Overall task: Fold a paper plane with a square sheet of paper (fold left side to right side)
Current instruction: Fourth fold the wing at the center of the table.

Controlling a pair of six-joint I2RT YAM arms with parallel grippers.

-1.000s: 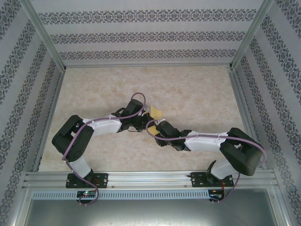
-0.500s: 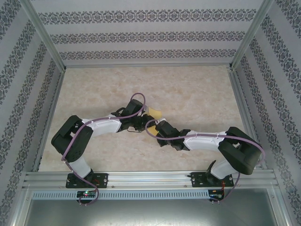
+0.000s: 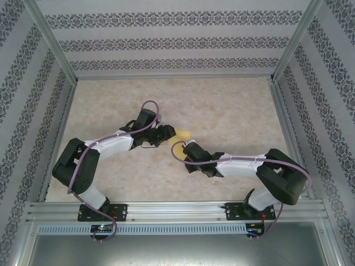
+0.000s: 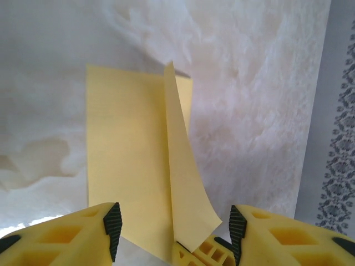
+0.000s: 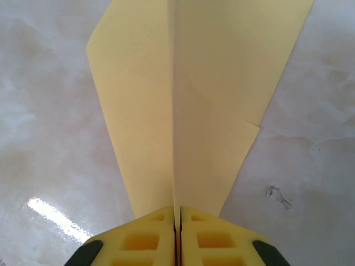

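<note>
Marbled tabletop (image 3: 233, 105), and near its centre lies the square sheet of paper (image 4: 125, 160), one flap rearing up along the crease. The right gripper (image 5: 176, 224) is pinched tight on the crease end, while the left gripper (image 4: 175, 224) gapes wide astride the near edge. The danger: a tug from the right could drag the sheet and skew the fold.

High rear view, wrist views sharing paper (image 4: 127, 155)

Yellow centre-creased paper plane (image 5: 138, 100)
</note>
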